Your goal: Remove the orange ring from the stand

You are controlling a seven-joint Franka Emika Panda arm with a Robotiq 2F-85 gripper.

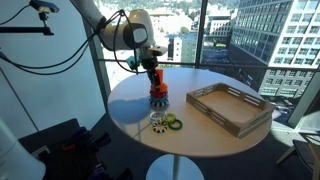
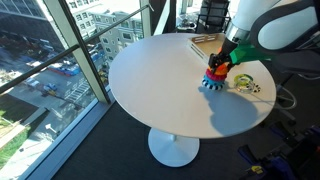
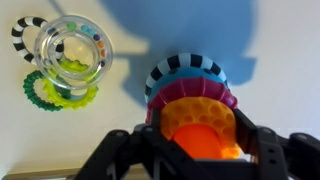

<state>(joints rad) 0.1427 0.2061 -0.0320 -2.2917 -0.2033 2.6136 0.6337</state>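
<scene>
The stand (image 1: 158,97) is on the round white table, with several toy rings stacked on it; it also shows in the other exterior view (image 2: 214,80). In the wrist view I see a blue striped ring (image 3: 185,68), a magenta ring (image 3: 195,92) and a dimpled yellow-orange ring (image 3: 195,113). On top sits the bright orange post (image 3: 200,138). My gripper (image 3: 200,148) is straight above the stack, its fingers closing on both sides of the orange ring. The gripper shows in both exterior views (image 1: 155,78) (image 2: 222,62). The post is visible.
A clear beaded ring (image 3: 75,45), a green ring (image 3: 60,95) and a black-and-white ring (image 3: 25,40) lie on the table beside the stand (image 1: 166,123). A beige rectangular tray (image 1: 235,110) stands farther along the table. Windows surround the table.
</scene>
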